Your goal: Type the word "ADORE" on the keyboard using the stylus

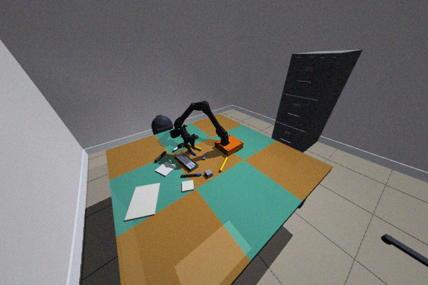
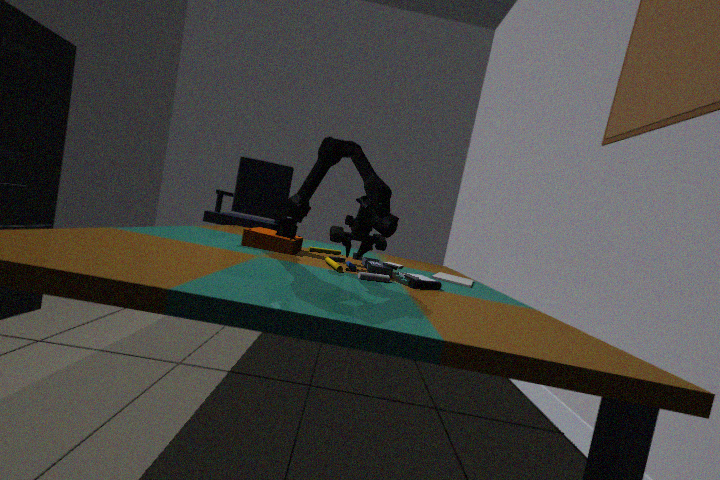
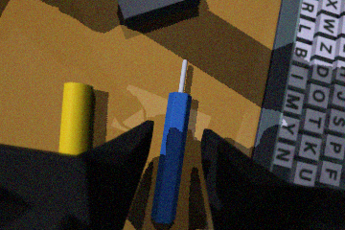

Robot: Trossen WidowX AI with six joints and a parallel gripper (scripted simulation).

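The stylus [image 3: 177,112] [image 1: 192,152] [image 2: 350,265], blue with a thin pale tip, lies on the desk beside the keyboard. My gripper [image 3: 177,131] [image 1: 191,148] [image 2: 352,256] is open and points down over it. In the wrist view the two black fingers stand on either side of the stylus body, with gaps on both sides; the tip points away from them. The keyboard [image 3: 319,98] [image 1: 186,161] [image 2: 378,266] lies to the right in the wrist view, partly in shadow. Its far edge and some keys are outside that view, and the right finger hides its near end.
A yellow cylinder [image 3: 76,117] [image 2: 333,264] lies left of the stylus in the wrist view. A dark block [image 3: 158,13] [image 1: 204,156] lies beyond its tip. A black marker [image 1: 160,157], a grey cube [image 1: 208,173], a black-and-blue pen [image 1: 191,175] and white pads [image 1: 187,186] surround the keyboard.
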